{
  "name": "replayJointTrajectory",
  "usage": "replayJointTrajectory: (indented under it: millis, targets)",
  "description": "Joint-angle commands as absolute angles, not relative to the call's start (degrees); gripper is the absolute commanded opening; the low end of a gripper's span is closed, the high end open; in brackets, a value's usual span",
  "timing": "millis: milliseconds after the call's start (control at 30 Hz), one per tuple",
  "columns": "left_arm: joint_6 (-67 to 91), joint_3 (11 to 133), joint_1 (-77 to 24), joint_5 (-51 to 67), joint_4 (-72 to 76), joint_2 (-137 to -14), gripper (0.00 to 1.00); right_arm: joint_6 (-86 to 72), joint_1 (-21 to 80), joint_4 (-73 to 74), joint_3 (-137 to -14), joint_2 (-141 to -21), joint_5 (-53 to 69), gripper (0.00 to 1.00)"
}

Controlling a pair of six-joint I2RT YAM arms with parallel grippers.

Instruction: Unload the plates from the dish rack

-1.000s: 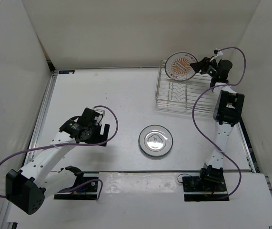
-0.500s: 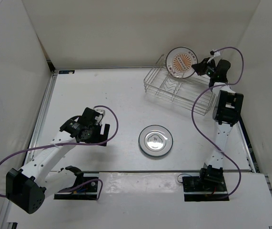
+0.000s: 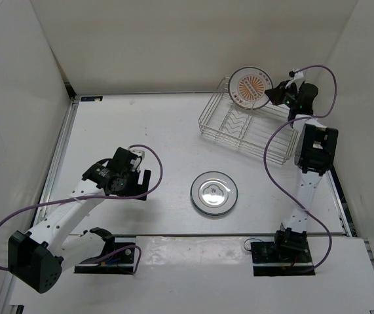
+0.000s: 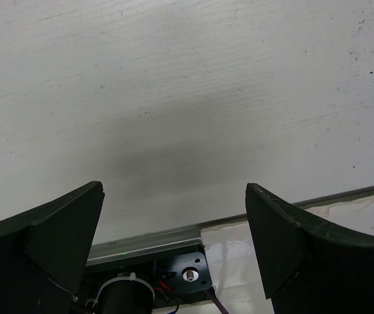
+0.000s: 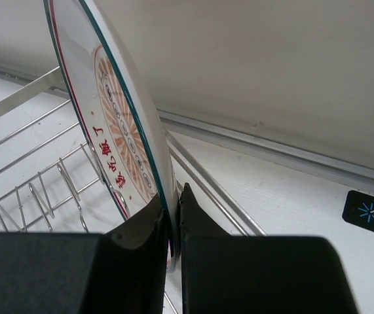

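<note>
A white plate [image 3: 250, 87] with an orange sunburst centre stands on edge over the back end of the silver wire dish rack [image 3: 242, 139]. My right gripper [image 3: 272, 95] is shut on its right rim. In the right wrist view the plate [image 5: 118, 131] runs up and left from the pinched fingers of the right gripper [image 5: 175, 209], with the rack's zigzag wires [image 5: 36, 190] below it. A second round plate [image 3: 214, 193] lies flat on the table in front of the rack. My left gripper [image 3: 131, 184] hangs open and empty over bare table at the left, also open in the left wrist view [image 4: 173, 242].
The rack sits askew near the back right corner, close to the back wall and the right arm's purple cable [image 3: 275, 140]. A metal rail [image 4: 147, 239] marks the table's near edge, with the arm's base mount [image 4: 190, 273] below it.
My right gripper has shut on the sunburst plate. The rack has swung askew, its left end now further left. The left arm is still.
</note>
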State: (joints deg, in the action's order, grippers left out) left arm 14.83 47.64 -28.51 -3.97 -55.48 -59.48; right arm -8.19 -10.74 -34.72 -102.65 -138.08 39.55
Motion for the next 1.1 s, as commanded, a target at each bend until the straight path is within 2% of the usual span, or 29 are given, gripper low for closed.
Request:
replayJointTrajectory:
  millis: [0, 200, 500, 667, 800, 900, 1067]
  targets:
    - [14.7, 49.3, -28.7, -3.6, -55.3, -58.8, 1.00, -12.3, -11.2, -40.9, -100.8, -128.5, 40.3, 0.00]
    - [14.6, 49.5, -28.6, -3.3, -55.3, -59.7, 1.00, -9.8, -10.6, -46.4, -95.2, -122.0, 37.7, 0.00]
    - [14.8, 49.6, -28.7, -3.8, -55.5, -59.9, 1.00, -9.7, -10.8, -46.5, -95.1, -115.1, 34.5, 0.00]
    - [15.0, 49.7, -28.7, -4.4, -54.2, -58.8, 1.00, -20.0, -10.6, -48.3, -91.6, -108.4, 32.6, 0.00]
    - [15.3, 49.2, -28.2, -4.1, -54.3, -55.9, 1.00, -28.4, -8.9, -50.9, -84.1, -101.4, 33.7, 0.00]
    - [15.6, 48.7, -27.9, -3.7, -52.9, -53.6, 1.00, -31.0, -6.5, -48.7, -78.1, -93.6, 34.5, 0.00]
    - [18.3, 48.7, -27.7, 0.9, -50.0, -48.4, 1.00, -33.7, -1.6, -34.8, -71.6, -80.3, 39.2, 0.00]
